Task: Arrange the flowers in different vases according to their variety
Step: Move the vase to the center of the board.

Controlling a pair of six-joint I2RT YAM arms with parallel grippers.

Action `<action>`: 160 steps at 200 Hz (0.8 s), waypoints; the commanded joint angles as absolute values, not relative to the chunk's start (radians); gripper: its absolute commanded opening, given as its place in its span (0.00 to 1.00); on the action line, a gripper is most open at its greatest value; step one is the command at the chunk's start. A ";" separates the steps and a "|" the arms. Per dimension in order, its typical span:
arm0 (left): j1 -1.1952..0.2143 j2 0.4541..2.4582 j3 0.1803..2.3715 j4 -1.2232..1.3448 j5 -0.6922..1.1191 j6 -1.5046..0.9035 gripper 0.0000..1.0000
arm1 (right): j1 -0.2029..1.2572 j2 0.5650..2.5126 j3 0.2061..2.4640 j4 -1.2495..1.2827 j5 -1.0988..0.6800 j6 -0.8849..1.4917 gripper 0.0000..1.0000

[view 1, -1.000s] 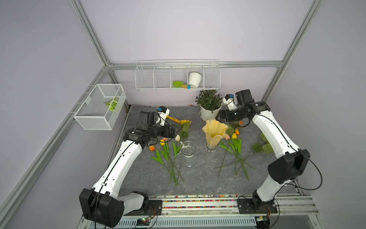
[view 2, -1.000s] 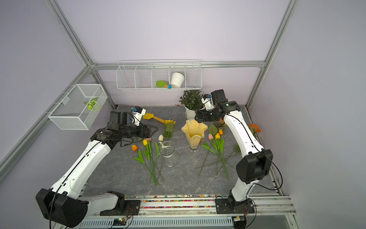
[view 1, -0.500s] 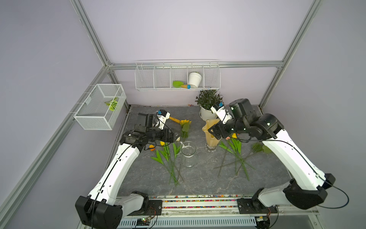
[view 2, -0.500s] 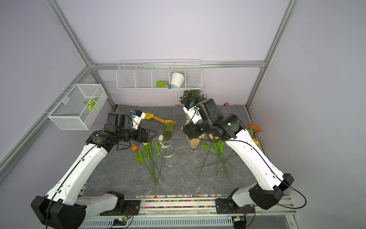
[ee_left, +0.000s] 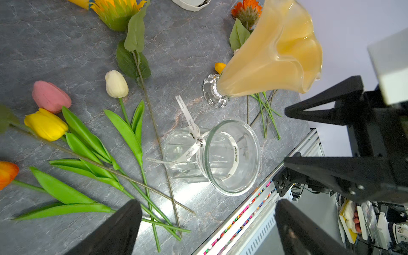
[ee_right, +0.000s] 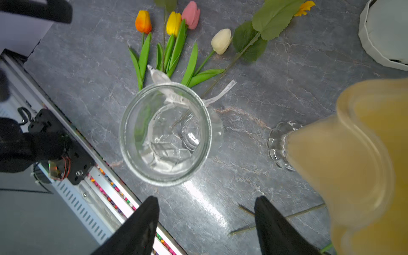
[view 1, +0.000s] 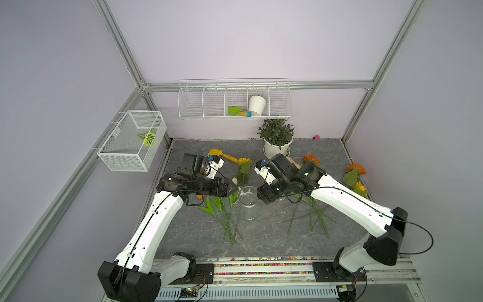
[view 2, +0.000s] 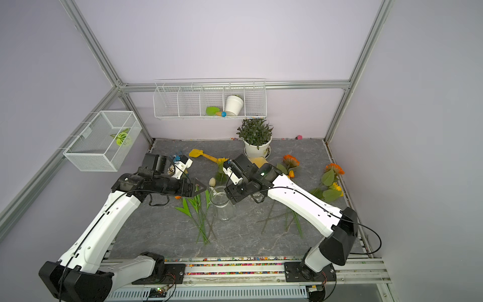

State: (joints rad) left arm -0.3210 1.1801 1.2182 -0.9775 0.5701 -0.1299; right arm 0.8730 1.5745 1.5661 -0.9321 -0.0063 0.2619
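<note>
The clear glass vase [view 1: 248,204] [view 2: 222,204] stands mid-table with a white ribbon at its neck, empty. My left gripper [view 2: 201,187] [ee_left: 206,203] hovers just left of it, open and empty. My right gripper [view 2: 231,198] [ee_right: 206,198] hangs just right of its rim [ee_right: 164,134], open with bare table between the fingers. The pale-yellow vase [ee_left: 271,59] [ee_right: 353,172] stands upright behind my right arm, mostly hidden in both top views. Pink [ee_left: 50,97], yellow [ee_left: 46,128], white [ee_left: 116,84] and orange [ee_left: 7,174] tulips lie left of the clear vase. A yellow sunflower [view 1: 244,162] lies behind it.
Orange-headed flowers [view 1: 311,160] [view 1: 355,168] and loose stems [view 1: 316,217] lie at the right. A potted plant [view 1: 277,136] stands at the back, a yellow shovel [view 1: 222,154] lies behind my left gripper. A wire rack [view 1: 234,115] and wire basket [view 1: 133,157] hang on the walls.
My right arm swung from the back right, over the yellow vase, down beside the clear vase, and its jaws narrowed somewhat. My left gripper shifted toward the table's front, nearer the clear vase.
</note>
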 commanded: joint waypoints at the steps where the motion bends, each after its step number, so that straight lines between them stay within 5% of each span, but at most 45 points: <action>1: -0.326 1.184 1.202 -1.006 0.555 -0.139 0.96 | 0.883 1.598 1.565 -0.853 0.044 0.346 0.71; 160: -0.350 1.256 1.138 -0.922 0.623 -0.164 0.83 | 0.925 1.829 1.729 -0.966 0.096 0.342 0.46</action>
State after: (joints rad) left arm -0.3283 1.2377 1.1404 -0.9527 0.5976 -0.1566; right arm 0.9211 1.8019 1.7031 -0.9363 0.0746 0.3504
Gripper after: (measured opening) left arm 0.834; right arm 0.500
